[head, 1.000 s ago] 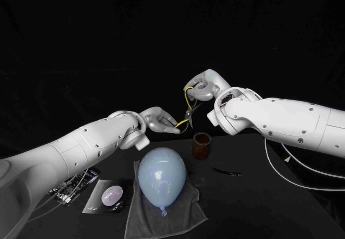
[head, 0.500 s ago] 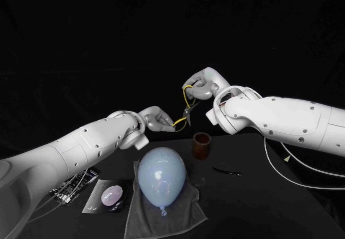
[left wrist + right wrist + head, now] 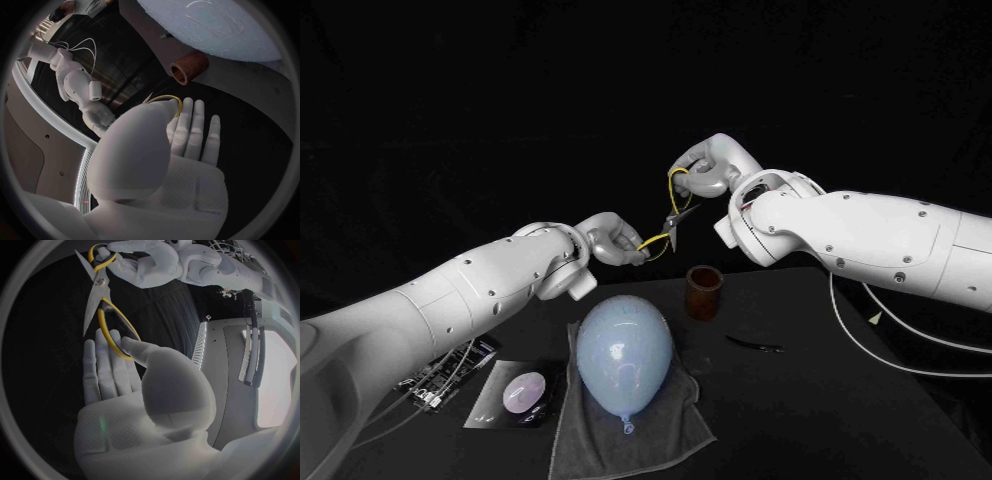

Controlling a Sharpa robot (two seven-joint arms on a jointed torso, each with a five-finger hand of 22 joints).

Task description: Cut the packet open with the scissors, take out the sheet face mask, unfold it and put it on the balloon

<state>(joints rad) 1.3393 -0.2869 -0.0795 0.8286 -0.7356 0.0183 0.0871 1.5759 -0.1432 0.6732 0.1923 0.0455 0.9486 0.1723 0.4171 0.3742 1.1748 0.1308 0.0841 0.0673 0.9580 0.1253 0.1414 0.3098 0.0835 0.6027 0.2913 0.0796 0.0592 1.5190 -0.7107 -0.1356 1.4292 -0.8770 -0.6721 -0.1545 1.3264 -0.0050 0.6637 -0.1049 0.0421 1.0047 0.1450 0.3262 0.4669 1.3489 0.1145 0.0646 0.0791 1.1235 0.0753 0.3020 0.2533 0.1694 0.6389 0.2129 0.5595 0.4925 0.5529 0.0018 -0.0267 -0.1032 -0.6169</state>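
The yellow-handled scissors hang in the air between my two hands, above the table's far side. My right hand grips the upper handle loop between thumb and fingers. My left hand pinches the lower handle loop. In the right wrist view the scissors are spread wide, with one loop at my right hand and the other at my left hand. The pale blue balloon lies on a grey towel. The dark mask packet lies flat to the balloon's left.
A brown cup stands just behind the balloon, below the scissors. A small dark scrap lies to the right of the towel. A bundle of wires sits at the table's left edge, and a white cable trails on the right.
The scissors' lower end and my left hand have drawn a little left. My right hand has barely moved. Balloon, packet and cup lie as before.
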